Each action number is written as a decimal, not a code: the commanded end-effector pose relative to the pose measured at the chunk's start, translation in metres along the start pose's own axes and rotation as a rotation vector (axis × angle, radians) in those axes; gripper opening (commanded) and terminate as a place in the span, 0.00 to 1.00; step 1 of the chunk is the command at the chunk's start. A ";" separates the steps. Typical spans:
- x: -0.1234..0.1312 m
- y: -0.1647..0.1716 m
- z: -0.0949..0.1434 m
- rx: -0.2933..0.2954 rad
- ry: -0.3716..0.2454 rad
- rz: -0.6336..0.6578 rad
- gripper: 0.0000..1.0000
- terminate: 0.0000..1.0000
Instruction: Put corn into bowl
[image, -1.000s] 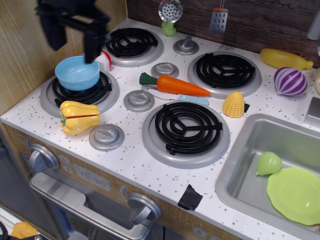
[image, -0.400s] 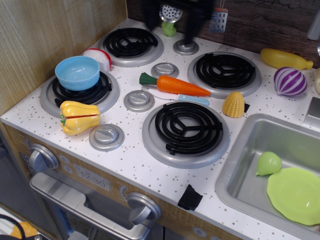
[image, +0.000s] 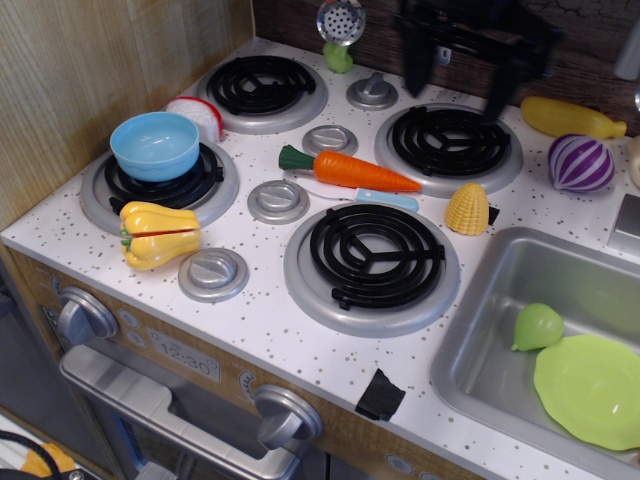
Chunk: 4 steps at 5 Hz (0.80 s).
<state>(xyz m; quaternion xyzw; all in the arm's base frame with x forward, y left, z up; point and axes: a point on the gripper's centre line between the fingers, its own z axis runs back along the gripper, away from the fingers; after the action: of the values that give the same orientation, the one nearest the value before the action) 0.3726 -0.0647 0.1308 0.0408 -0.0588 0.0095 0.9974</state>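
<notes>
Toy stove top (image: 270, 330), speckled white, wood wall behind | gripper (image: 458, 75) blurred above rear-right burner (image: 449, 141), fingers spread wide, holding nothing | corn (image: 467, 209) upright beside sink (image: 480, 350), right of front burner | blue bowl (image: 155, 146) on left burner, well apart from corn

A speckled white stovetop (image: 265, 330) is seen; corn (image: 467, 209), carrot (image: 350, 170), pepper (image: 158, 234), squash (image: 570, 118) and onion (image: 580, 163) are resting on it.

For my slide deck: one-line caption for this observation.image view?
Open gripper above the back-right burner; corn on the counter, far from the empty bowl.
</notes>
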 end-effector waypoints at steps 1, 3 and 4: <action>0.018 -0.025 0.005 -0.016 -0.097 0.036 1.00 0.00; 0.020 -0.037 -0.033 -0.013 -0.127 0.070 1.00 0.00; 0.020 -0.035 -0.050 -0.012 -0.117 0.083 1.00 0.00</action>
<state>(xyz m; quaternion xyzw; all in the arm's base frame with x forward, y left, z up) 0.3972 -0.0915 0.0559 0.0401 -0.1017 0.0397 0.9932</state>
